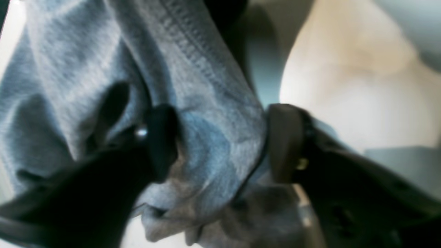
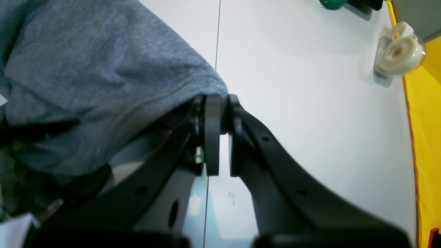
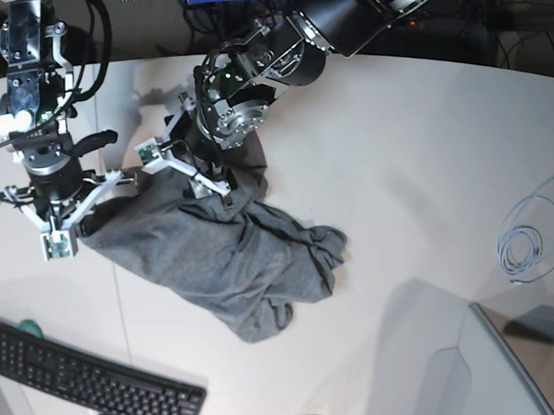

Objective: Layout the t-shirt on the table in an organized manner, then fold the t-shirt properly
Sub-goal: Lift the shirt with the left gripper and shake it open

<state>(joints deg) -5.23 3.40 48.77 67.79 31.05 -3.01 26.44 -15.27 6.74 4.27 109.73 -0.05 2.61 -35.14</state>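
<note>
On the white table (image 3: 412, 146), toward its left half in the base view, the grey t-shirt (image 3: 224, 256) lies bunched and wrinkled, spreading from a raised upper edge down to a crumpled lobe near the black keyboard (image 3: 82, 377). Its upper left corner is pinched by the right gripper (image 2: 220, 103), whose jaws sit pressed together on a hemmed edge of the cloth, with the table's thin dark seam running just behind them. Farther along the same upper edge, the left gripper (image 1: 220, 141) straddles a thick fold of the fabric: its two pads stand partly apart with the stitched hem bulging between them, the cloth touching both pads, though whether they truly clamp it cannot be told. Both arms reach in from the far side of the table, the left one dark and bulky above the shirt. Well apart on the right of the tabletop lies a coil of pale cable (image 3: 528, 238). A tape roll (image 2: 398, 50) rests near a yellow edge in the right wrist view.
</note>
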